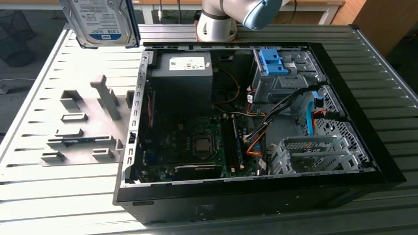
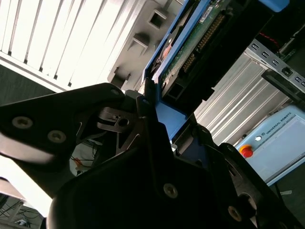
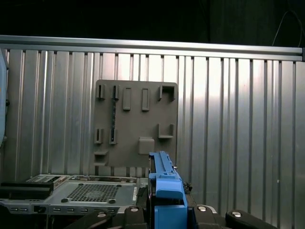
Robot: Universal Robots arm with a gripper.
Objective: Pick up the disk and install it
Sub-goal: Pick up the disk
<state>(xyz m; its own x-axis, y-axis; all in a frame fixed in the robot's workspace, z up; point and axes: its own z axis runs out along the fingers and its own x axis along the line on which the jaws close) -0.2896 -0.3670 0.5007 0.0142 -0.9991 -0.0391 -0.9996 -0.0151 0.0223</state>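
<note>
Where the exterior view's upper left corner cuts it off, the disk hangs label-out, raised clear of the slatted table. Its top edge is out of frame, and so is whatever grips it. It appears right beside the open computer case. Inside the case: grey box, bare blue bracket, metal drive cage partly screened by cables. Grey fixture plate lies beside the case, on the exterior view's left. Arm cut off at the top.

Second wrist view: gripper is clenched on the blue carrier frame at one end of the disk. The green circuit-board underside faces the camera. The gripper's black body hides the grasped end, and the disk's far end runs out of frame.

First wrist view: the disk is seen edge-on as a narrow blue strip. It is pinched in the gripper, whose lower part is cropped. Behind it are the fixture plate, the table and a corner of the case.
</note>
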